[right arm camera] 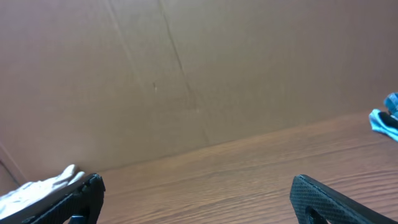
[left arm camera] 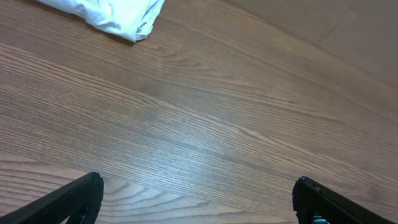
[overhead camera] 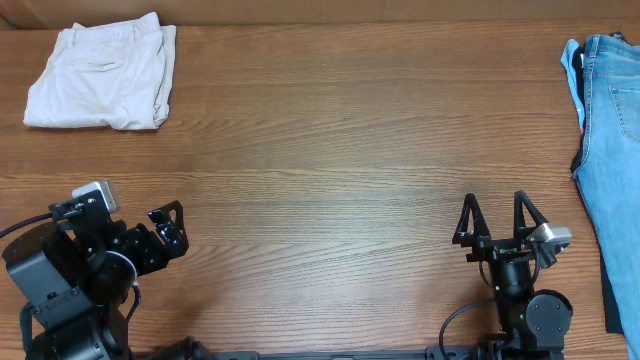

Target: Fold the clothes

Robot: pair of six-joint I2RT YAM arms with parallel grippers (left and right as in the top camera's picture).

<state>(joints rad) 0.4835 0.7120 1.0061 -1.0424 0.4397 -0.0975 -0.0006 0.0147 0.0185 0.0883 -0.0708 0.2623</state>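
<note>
The beige shorts lie folded into a compact bundle at the far left corner of the table, pocket side up. A corner of them shows in the left wrist view and a sliver in the right wrist view. My left gripper is open and empty near the front left, well away from the shorts. My right gripper is open and empty near the front right, above bare wood.
Blue denim jeans lie along the right edge of the table, with a bit showing in the right wrist view. A brown cardboard wall stands behind the wooden table.
</note>
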